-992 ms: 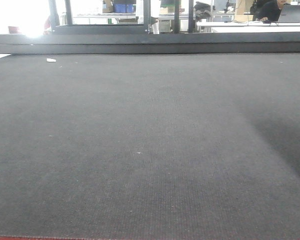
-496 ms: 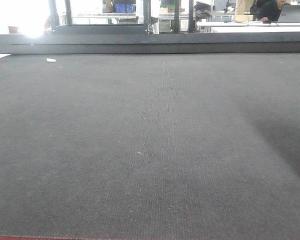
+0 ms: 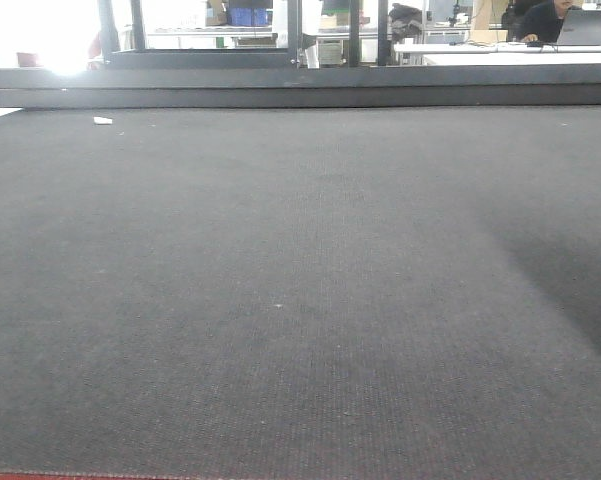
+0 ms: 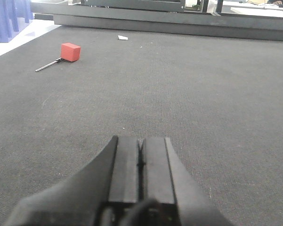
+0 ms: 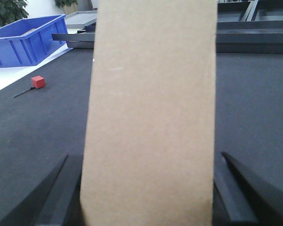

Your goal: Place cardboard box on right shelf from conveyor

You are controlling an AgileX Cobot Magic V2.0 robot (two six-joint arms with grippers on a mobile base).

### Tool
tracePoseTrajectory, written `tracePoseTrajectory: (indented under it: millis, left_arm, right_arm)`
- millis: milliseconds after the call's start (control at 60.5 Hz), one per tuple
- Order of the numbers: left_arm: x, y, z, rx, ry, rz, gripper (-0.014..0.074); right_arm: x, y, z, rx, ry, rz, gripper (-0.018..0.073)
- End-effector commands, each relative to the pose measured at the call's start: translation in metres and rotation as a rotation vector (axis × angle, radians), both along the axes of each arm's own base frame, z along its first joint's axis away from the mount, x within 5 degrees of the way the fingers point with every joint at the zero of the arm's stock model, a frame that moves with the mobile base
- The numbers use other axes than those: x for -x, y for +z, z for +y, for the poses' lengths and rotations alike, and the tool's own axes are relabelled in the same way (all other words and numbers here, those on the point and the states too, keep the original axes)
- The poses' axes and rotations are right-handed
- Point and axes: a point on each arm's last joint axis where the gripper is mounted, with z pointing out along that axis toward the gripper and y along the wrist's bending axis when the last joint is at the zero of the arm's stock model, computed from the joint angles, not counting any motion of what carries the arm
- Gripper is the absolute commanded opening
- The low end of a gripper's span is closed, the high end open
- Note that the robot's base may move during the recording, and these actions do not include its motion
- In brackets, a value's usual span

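Fingers of the left gripper [image 4: 140, 157] are pressed flat together with nothing between them. They sit low in the middle of the left wrist view and hover over the conveyor [image 4: 216, 94]. At the upper left of that view stands a blue bin [image 4: 9, 19]. Just right of it a red block [image 4: 70, 52] with a thin rod lies on the conveyor. Further right a white scrap [image 4: 123, 37] lies near the dark far frame [image 4: 179, 26].

In the front view the conveyor is bare except for that scrap at upper left and a soft shadow [image 3: 570, 290] at the right edge. No box shows there.

The right gripper [image 5: 147, 174] has its fingers [image 5: 242, 188] spread to either side of the cardboard box [image 5: 150, 94]. It stands upright between them and fills the middle of the right wrist view, and they appear clamped on its sides. Whether its bottom rests on the conveyor or hangs clear is hidden.

The pickup looks done, or nearly so. The right shelf is in no view, so the carry to it and the set-down are left.
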Motion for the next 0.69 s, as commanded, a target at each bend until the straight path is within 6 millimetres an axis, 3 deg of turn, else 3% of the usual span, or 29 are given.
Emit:
tracePoseTrajectory:
  millis: [0,678]
  left_arm:
    - [0.0006,0.0057,0.0007,0.011,0.008,-0.09,-0.0116]
    - [0.0006,0.0057,0.0007,0.011,0.008,-0.09,-0.0116]
  right_arm:
    - [0.0,0.0158,0.0005,-0.018,0.004,-0.112,0.0208]
    - [0.0,0.0158,0.0005,-0.018,0.004,-0.112,0.0208]
